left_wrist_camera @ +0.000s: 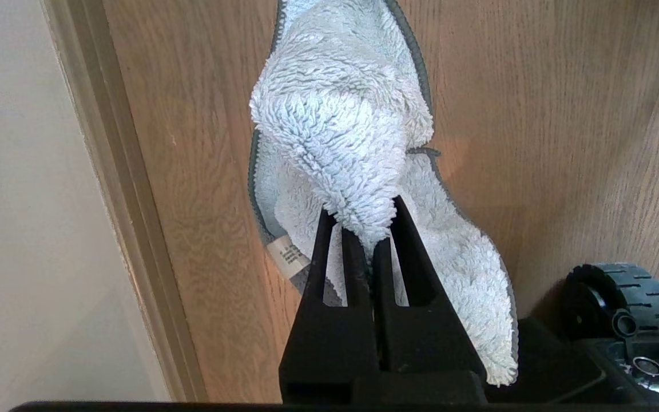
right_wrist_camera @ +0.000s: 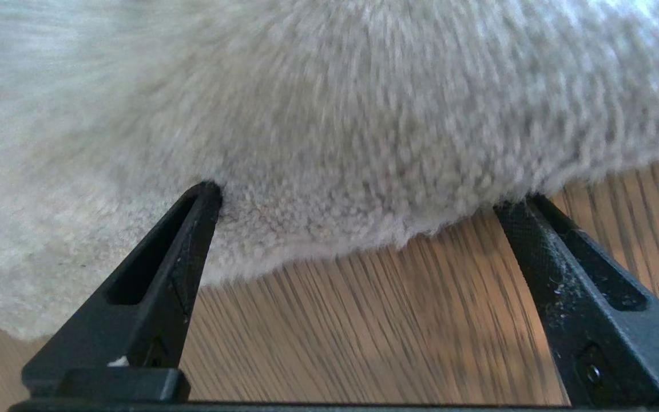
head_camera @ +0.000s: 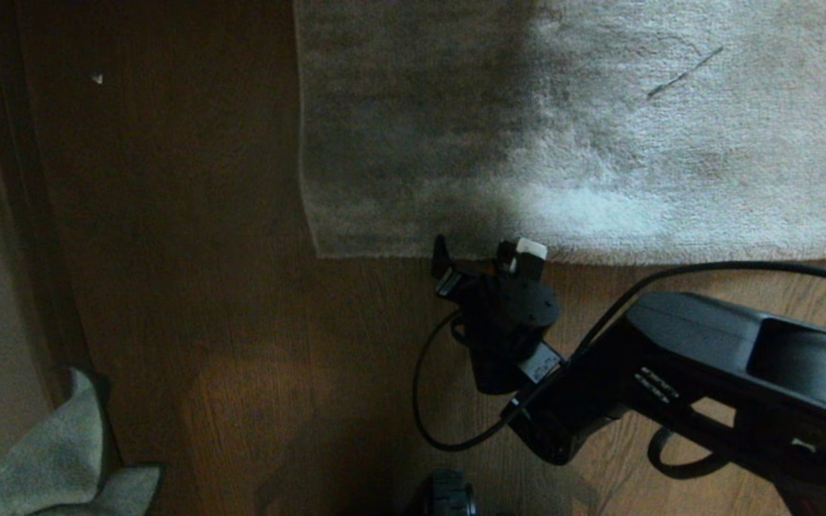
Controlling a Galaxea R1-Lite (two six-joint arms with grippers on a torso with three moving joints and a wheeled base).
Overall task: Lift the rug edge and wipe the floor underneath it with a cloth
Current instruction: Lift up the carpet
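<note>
Right arm reaching in from the lower right of the head view, forearm slanting toward the rug edge [head_camera: 456, 252], wrist bent so the right tool [head_camera: 488, 261] points at the border near the rug's square corner. Jaws spread wide, nothing between them; in the right wrist view one finger [right_wrist_camera: 192, 229] resting against the pile, the other [right_wrist_camera: 527, 229] just at the fringe over bare floor [right_wrist_camera: 364, 320], the rug edge [right_wrist_camera: 335, 229] running across between them and lying flat. Black cable looping beside the wrist.

Left tool [left_wrist_camera: 365, 229] seen only in its own wrist view: jaws nearly together, pinching a fold of the cloth [left_wrist_camera: 341, 126], the rest of it hanging down toward the floor [left_wrist_camera: 535, 114] beside a pale baseboard [left_wrist_camera: 118, 194]. Head view showing only a grey-blue bunch of cloth [head_camera: 62, 459] at its lower left corner, next to the wall. Left wrist view alone revealing a small white care tag [left_wrist_camera: 286, 254] on the cloth's hem, printing too small to read, and a black wheel [left_wrist_camera: 621, 292] of the base.
</note>
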